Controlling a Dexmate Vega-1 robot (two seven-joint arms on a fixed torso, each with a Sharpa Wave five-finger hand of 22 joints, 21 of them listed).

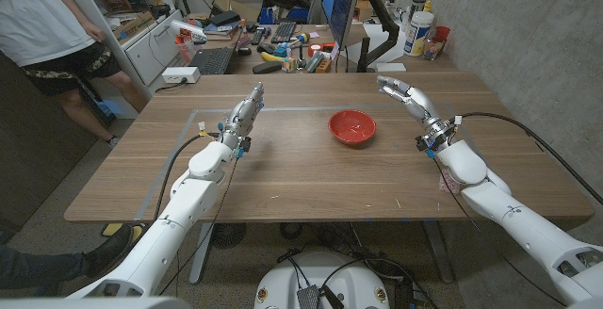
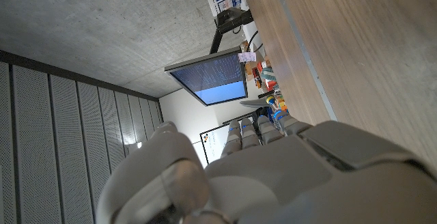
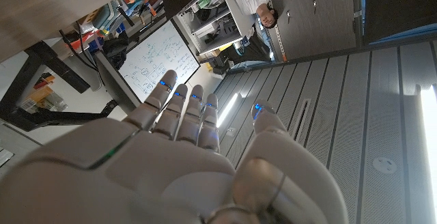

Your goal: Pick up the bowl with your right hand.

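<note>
Red round bowl (image 1: 351, 126), shallow and glossy, looks like plastic, sits upright on the brown wooden bench (image 1: 283, 182), a bit past the middle toward the far edge, nothing touching it. Right hand (image 1: 405, 95) is raised over the bench on the bowl's right side, near it but apart, fingers loosely extended and slightly apart, holding nothing; in the right wrist view that hand (image 3: 191, 149) points its fingertips out at the room, not down at the bench. Key relation: bowl lies to the robot's left of the right hand and slightly nearer the robot, lower than the hand, so the reach should go inward toward bench centre and down. Bowl is round, no long axis, so no preferred grasp direction; rim nearest the right hand is the right-side rim. Left hand (image 1: 246, 114) stands on the other side of the bowl, fingers straight and close together, holding nothing; in the left wrist view its palm side shows with bench beyond. Right hand looks nearer the bowl than the left. Judgement: reach not yet begun, pick not done. A person (image 1: 57, 36) stands at the bench's far left, well apart.
</note>
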